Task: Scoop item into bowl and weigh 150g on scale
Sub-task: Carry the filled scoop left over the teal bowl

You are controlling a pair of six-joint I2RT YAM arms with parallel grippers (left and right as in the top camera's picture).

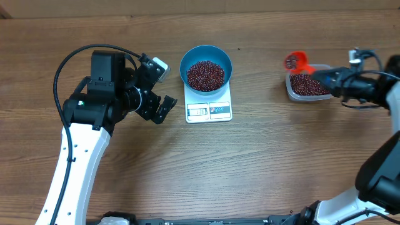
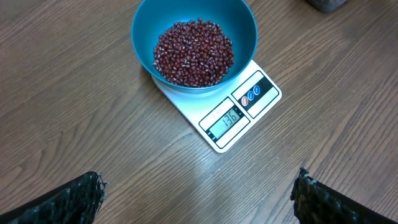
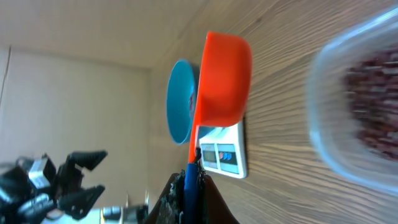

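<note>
Left gripper [image 2: 196, 198], jaws wide apart, hovers left of the scale [image 2: 239, 113]. The left wrist view shows its display, which reads 136. On the scale sits the blue bowl [image 2: 143, 31] of beans [image 2: 194, 51]. The right gripper [image 3: 191, 179] clamps an orange scoop [image 3: 227, 68] over the clear tub [image 1: 289, 87], right of the scale.

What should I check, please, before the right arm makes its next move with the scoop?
1. The bowl sits squarely on the scale: ok.
2. The display is at the target: not ok, it reads 136.
3. The right gripper is shut on the handle of the scoop: ok.
4. There are beans in the scoop: ok, seen in the overhead view.
5. The left gripper is open and apart from the scale: ok.
</note>
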